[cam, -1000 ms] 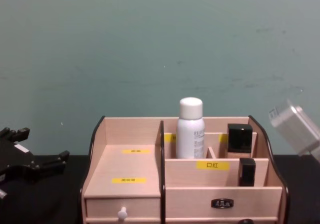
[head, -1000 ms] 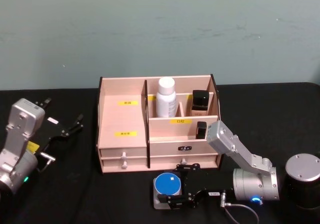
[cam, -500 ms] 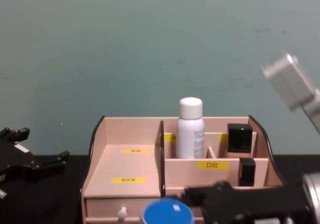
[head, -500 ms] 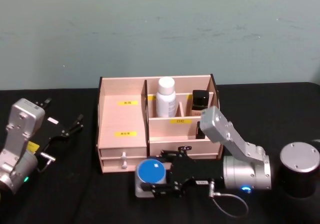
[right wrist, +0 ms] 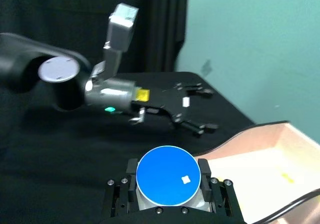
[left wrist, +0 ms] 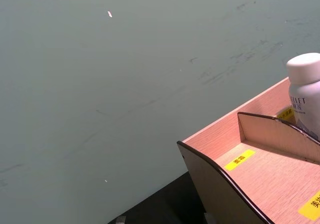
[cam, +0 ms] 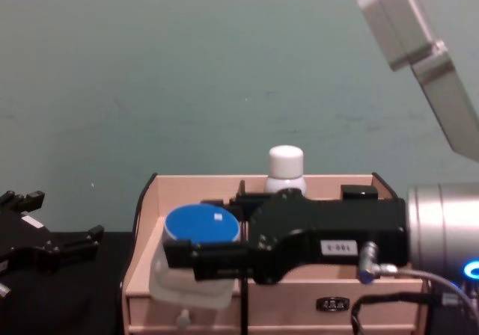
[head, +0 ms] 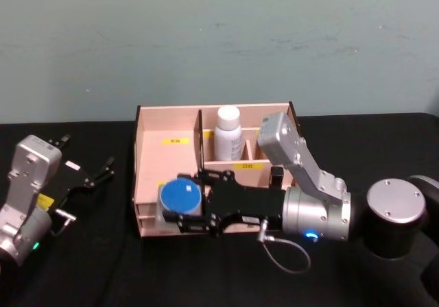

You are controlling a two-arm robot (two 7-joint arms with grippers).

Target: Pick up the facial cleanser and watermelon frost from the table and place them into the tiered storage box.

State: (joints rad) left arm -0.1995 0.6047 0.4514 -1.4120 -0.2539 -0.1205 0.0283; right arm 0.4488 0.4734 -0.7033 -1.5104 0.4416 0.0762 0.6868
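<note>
At frame centre, the right tool (head: 180,207) gripped a blue-lidded jar (head: 181,196) over the tiered storage box (head: 168,157); the left tool (head: 96,173), spread open, idled at left.

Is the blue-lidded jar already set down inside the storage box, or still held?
Still held: the right gripper clamps the blue-lidded jar over the tiered storage box's left front.

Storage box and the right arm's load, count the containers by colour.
White bottle: 1, in the tiered storage box
Black: 2, a bottle and a small case, both in the box
Blue-lidded jar: 1, held by the right gripper over the box's left side
Total: 4
Left gripper idle at left.
</note>
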